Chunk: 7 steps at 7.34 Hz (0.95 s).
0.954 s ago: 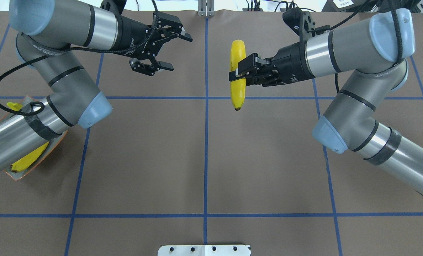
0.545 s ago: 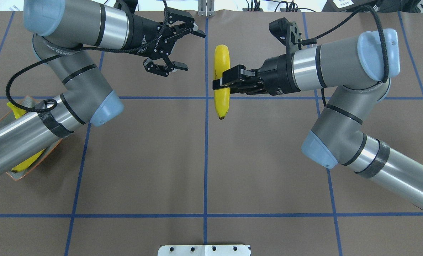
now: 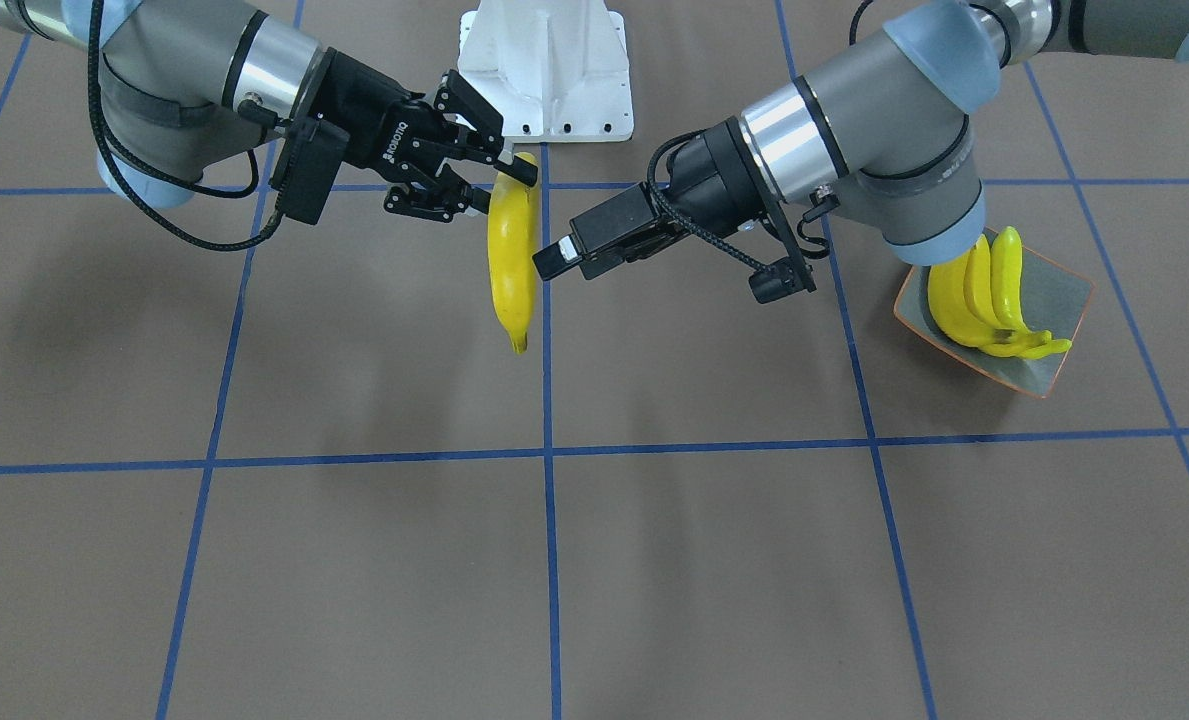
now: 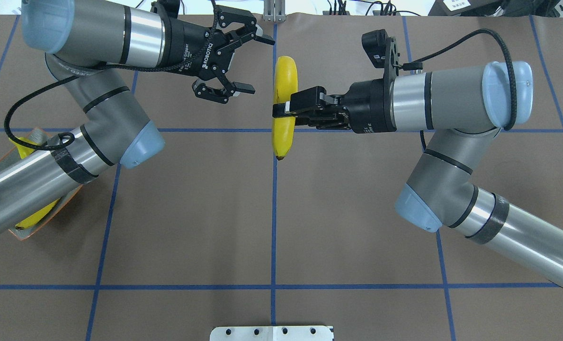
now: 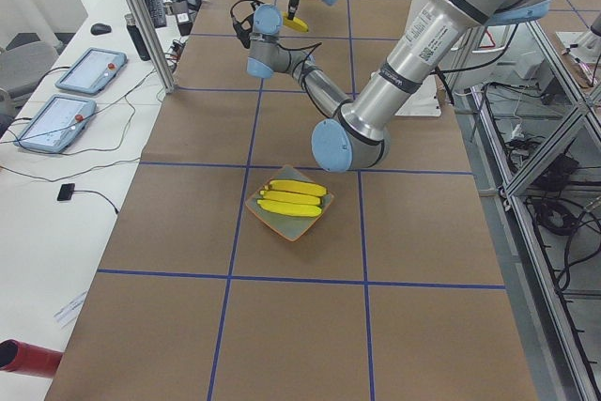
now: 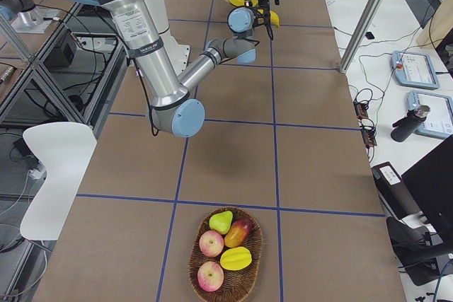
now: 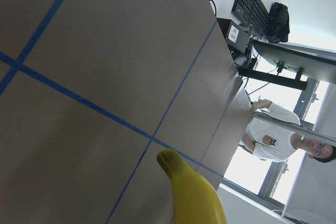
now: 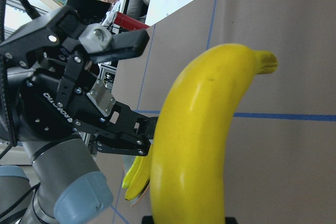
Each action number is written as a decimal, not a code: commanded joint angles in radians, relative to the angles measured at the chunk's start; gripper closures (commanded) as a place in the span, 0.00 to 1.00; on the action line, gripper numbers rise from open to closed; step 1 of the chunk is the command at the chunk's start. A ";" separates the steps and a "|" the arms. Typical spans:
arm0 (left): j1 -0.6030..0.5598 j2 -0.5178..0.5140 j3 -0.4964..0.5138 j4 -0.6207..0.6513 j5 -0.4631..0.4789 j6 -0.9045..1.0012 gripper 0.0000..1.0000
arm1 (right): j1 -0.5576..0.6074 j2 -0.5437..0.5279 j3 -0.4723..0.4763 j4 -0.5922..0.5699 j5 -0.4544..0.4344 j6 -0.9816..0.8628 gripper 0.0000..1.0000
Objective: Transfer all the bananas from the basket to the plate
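Yellow and glossy, the banana (image 4: 286, 78) hangs in the air above the middle of the brown table (image 4: 191, 213). It is over the blue tape line (image 4: 273, 227) that splits the table, and it touches nothing but the right gripper (image 4: 281, 109). That gripper is clamped across the banana's middle, so both ends stick out free. The left gripper (image 4: 257, 65) is spread wide and holds nothing. In the overhead view it sits just beside the banana's upper end, pointed at it, with a gap between them. The right wrist view agrees: the left gripper gapes just beyond the banana, not yet around it.

This looks like a hand-over, and the layout explains why. The basket (image 6: 192, 259) stands at the table's end on the robot's right and the plate (image 3: 1059, 300) at the end on its left, well apart. Likely neither arm can reach both. A grip at the middle leaves the left gripper a free end to take.

The plate holds 3 bananas (image 3: 969, 295) lying side by side, curved the same way. The basket is woven and holds 5 other pieces of fruit (image 6: 210, 243), with no banana that I can see. So the banana in the air is probably the last 1 to go across.
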 commanded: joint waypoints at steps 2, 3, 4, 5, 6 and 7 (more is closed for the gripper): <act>0.010 0.002 0.015 -0.101 0.069 -0.051 0.00 | -0.009 0.005 -0.021 0.101 -0.004 0.132 1.00; 0.024 0.002 0.047 -0.153 0.083 -0.045 0.00 | -0.013 0.009 -0.021 0.101 -0.002 0.134 1.00; 0.028 0.002 0.064 -0.175 0.081 -0.045 0.00 | -0.014 0.011 -0.021 0.115 -0.004 0.142 1.00; 0.030 -0.004 0.064 -0.177 0.083 -0.045 0.00 | -0.014 0.011 -0.028 0.115 -0.004 0.145 1.00; 0.045 -0.006 0.064 -0.177 0.083 -0.045 0.00 | -0.014 0.014 -0.028 0.115 -0.005 0.143 1.00; 0.048 -0.011 0.062 -0.177 0.083 -0.045 0.00 | -0.014 0.016 -0.035 0.117 -0.005 0.143 1.00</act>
